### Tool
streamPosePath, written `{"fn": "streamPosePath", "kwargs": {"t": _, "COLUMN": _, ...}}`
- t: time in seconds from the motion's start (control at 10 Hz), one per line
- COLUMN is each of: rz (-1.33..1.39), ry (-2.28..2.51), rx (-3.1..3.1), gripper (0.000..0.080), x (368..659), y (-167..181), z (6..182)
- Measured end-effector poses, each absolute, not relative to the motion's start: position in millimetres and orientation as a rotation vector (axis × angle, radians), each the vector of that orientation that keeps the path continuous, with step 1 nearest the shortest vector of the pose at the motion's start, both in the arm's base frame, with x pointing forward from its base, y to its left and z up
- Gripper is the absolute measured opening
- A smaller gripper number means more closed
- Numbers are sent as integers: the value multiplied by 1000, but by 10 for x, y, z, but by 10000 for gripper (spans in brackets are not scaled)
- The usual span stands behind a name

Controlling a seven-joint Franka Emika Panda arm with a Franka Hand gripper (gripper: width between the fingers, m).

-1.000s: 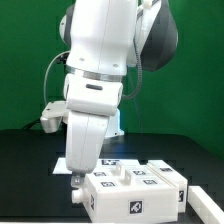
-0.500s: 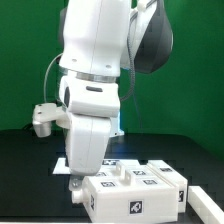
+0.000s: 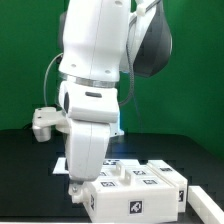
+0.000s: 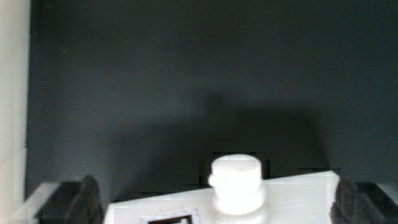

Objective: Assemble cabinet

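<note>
The cabinet point(image 3: 135, 188) is a white box of panels and blocks with black-and-white tags, lying at the front of the exterior view's right. My gripper point(image 3: 76, 186) hangs at its end toward the exterior view's left, fingertips down by that end. In the wrist view the gripper point(image 4: 224, 203) is open, with dark fingers point(image 4: 71, 200) far apart on either side of a white tagged cabinet part point(image 4: 294, 205). A short white round peg point(image 4: 235, 180) sticks out sideways from that part between the fingers. A gap shows between each finger and the peg.
The table is black. The marker board point(image 3: 116, 158) lies flat behind the cabinet, partly hidden by the arm. A white strip point(image 4: 9, 100) runs along one edge of the wrist view. The arm's bulky white body towers over the cabinet.
The arm's wrist has turned and shifted slightly toward the exterior view's left. The gripper stays at the cabinet's end and the cabinet has not moved.
</note>
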State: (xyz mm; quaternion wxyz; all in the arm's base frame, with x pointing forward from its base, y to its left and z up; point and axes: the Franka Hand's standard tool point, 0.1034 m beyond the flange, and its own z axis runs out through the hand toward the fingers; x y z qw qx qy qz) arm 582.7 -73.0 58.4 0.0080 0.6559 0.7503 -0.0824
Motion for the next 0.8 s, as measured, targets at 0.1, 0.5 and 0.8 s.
{"fn": "streamPosePath", "kwargs": {"t": 0.1, "rz": -263, "ry": 2349, "rx": 2051, "gripper": 649, "x": 5814, "y": -725, "z": 551}}
{"fn": "streamPosePath", "kwargs": {"t": 0.5, "rz": -296, "ry": 2364, "rx": 2059, "gripper": 649, "x": 5748, "y": -719, "z": 386}}
{"fn": "streamPosePath", "kwargs": {"t": 0.8, "rz": -313, "ry": 2380, "rx": 2062, "gripper": 649, "x": 5699, "y": -667, "z": 271}}
